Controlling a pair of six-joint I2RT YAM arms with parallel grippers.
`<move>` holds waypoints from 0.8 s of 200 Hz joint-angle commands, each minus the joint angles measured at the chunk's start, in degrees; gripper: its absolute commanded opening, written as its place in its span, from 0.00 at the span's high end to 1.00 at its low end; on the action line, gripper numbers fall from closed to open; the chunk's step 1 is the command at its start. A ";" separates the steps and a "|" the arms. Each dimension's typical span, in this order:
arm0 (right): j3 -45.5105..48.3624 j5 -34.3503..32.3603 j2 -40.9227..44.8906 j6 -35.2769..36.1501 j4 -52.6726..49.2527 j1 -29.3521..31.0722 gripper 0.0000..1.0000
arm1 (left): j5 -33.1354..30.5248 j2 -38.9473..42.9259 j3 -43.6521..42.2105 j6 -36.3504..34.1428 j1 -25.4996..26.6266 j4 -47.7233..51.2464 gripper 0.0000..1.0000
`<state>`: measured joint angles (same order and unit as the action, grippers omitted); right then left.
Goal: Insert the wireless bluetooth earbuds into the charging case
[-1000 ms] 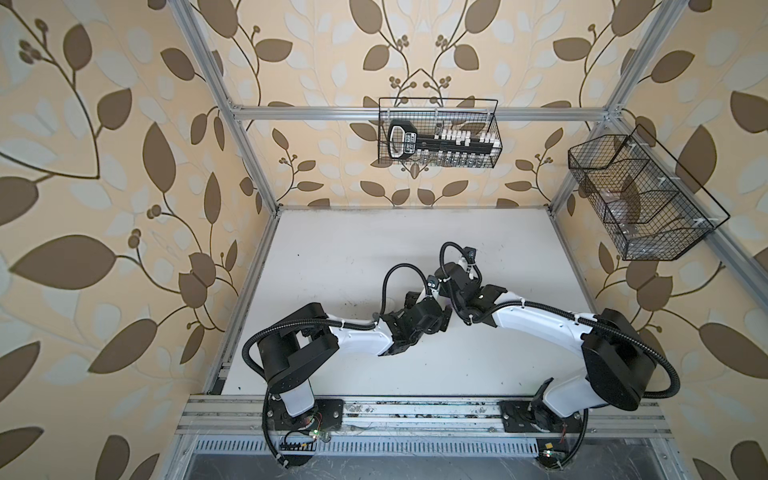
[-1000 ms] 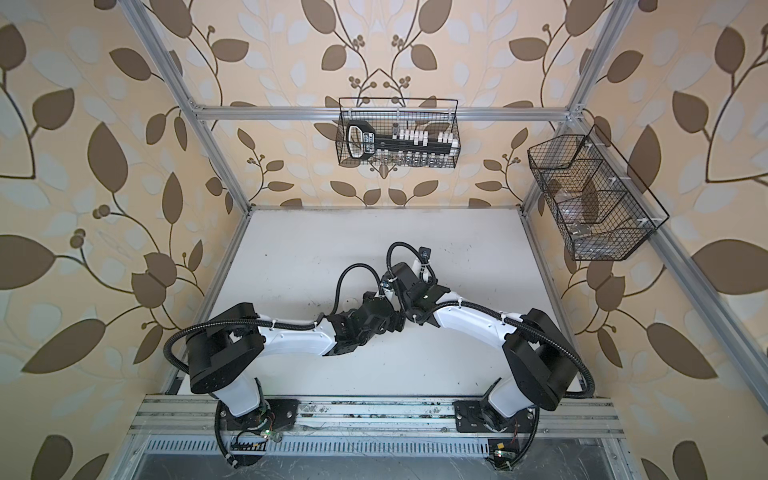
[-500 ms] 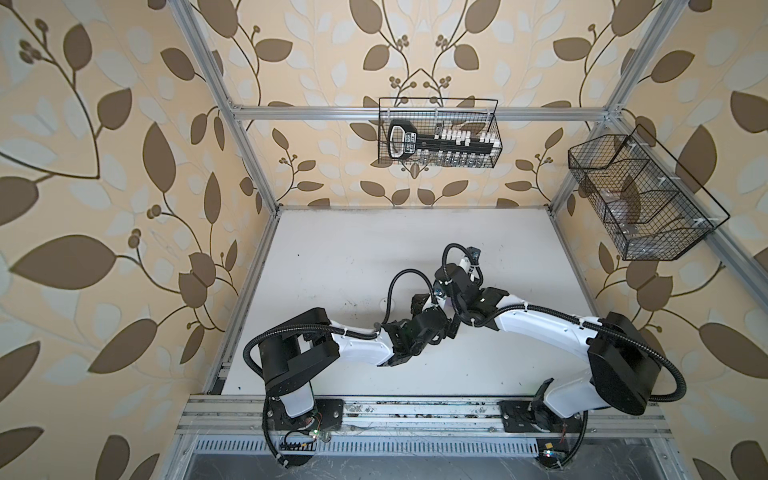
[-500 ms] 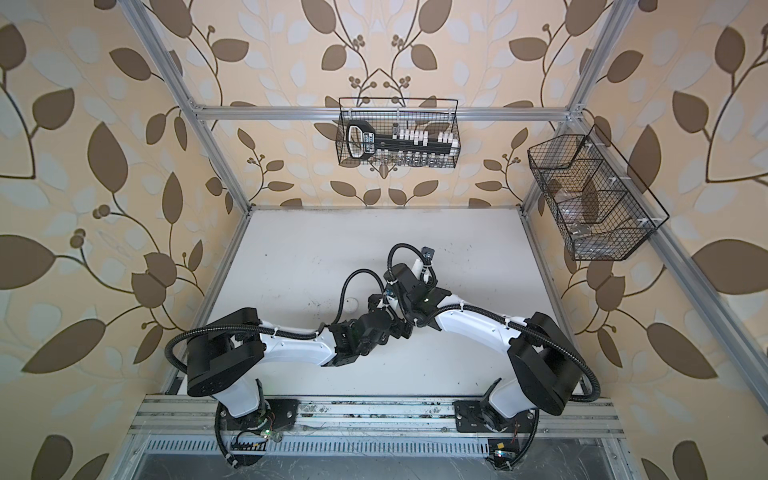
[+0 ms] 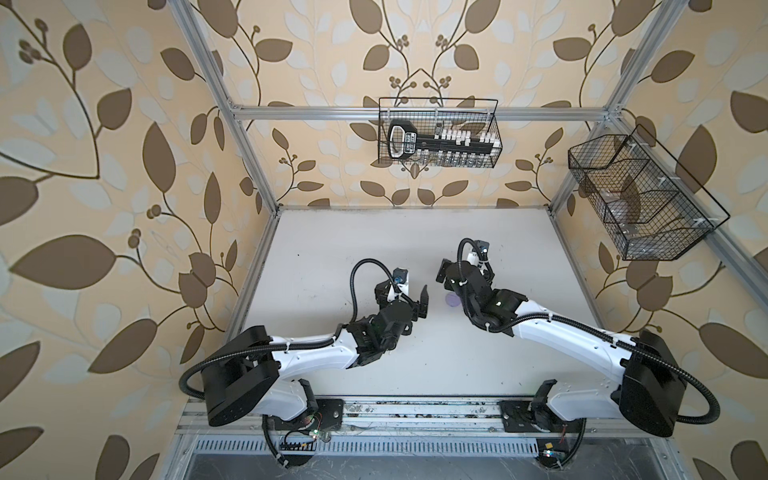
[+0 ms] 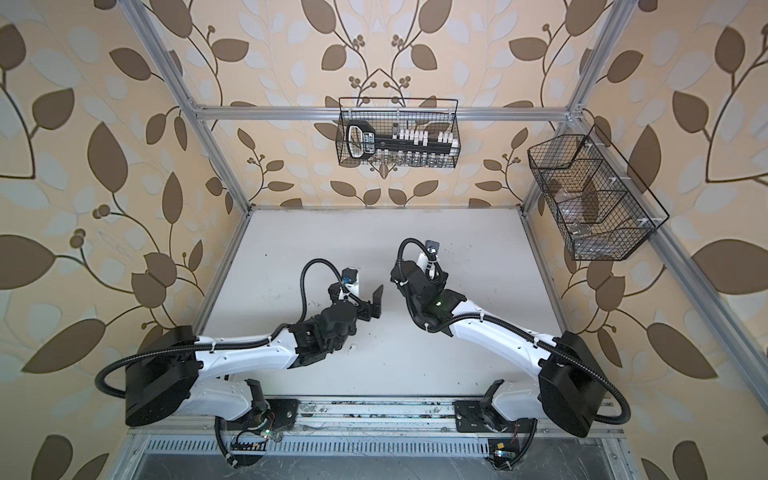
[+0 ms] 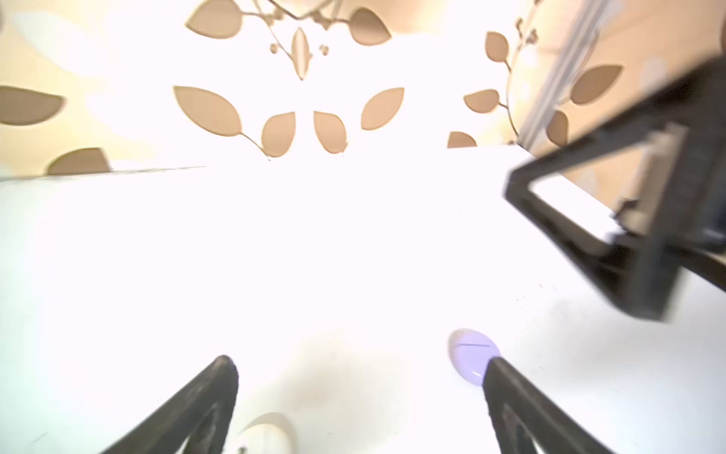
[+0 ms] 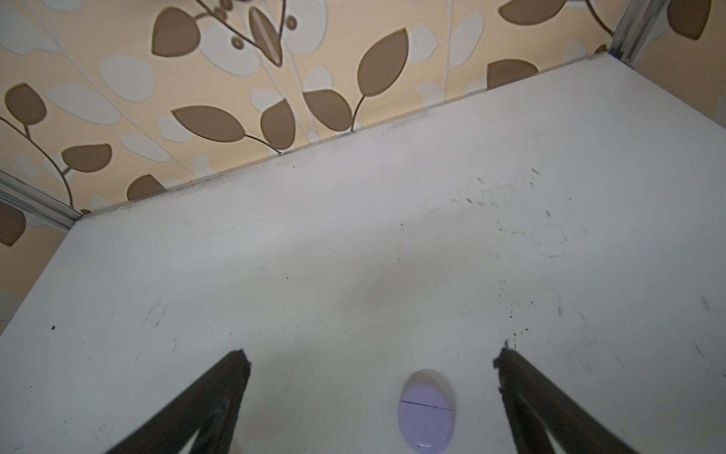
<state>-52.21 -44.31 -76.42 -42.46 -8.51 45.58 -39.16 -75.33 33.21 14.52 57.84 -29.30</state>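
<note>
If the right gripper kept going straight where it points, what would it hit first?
Probably the white table: the right gripper is open, and the lavender case between its fingers seems behind their tips; depth is unclear.

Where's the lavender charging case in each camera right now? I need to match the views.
In a top view: lavender case lies mid-table, right of centre.
In a top view: not visible, seemingly hidden by the right arm.
Left wrist: partly behind one finger of the left pincer.
Right wrist: lying untouched between the open right pincer fingers.
Shared landmark: the table's back edge against the leaf wallpaper.
</note>
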 commanded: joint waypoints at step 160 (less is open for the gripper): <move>-8.25 24.84 -12.04 12.44 -10.73 -0.20 0.02 | 1.01 17.29 3.76 18.55 -6.35 41.34 0.05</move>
<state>-58.43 -25.39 -86.28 -30.15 -16.78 44.56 -40.34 -62.81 38.54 28.25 54.13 4.60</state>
